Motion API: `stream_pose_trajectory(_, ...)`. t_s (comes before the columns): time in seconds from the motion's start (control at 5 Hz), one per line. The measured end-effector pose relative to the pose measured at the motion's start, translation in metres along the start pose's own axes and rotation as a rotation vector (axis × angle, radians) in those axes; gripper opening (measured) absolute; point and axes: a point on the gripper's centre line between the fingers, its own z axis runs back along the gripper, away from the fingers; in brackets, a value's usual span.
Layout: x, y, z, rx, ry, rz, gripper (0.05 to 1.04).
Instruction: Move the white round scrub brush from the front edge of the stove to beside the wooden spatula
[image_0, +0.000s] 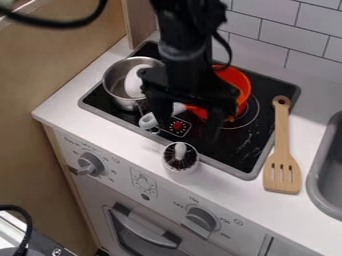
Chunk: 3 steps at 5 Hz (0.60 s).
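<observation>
Gripper (187, 129) hangs over black stovetop (244, 154), fingers spread, pale-ended handle (179, 108) showing between them. Orange pan (235, 79) sits on stovetop, partly hidden behind gripper. Metal pot (115, 89) at left holds white object (133, 82). Dark-bristled brush (180, 159) stands at front edge; slotted wooden spatula (282, 170) lies right, near sink (320, 172).

Small print (225, 221) around oven knobs (200, 219), pictogram (143, 183) between them; none clearly legible.

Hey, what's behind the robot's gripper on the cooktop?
Behind the gripper is an orange pan on the black cooktop. The pan's right side shows; the gripper and arm cover much of the rest, so whatever is hidden there can't be told.
</observation>
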Motion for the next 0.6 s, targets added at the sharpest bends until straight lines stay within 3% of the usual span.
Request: stream_pose_trajectory(0.6,-0.022,0.006,-0.018,0.06,-0.083,-0.045,0.998)
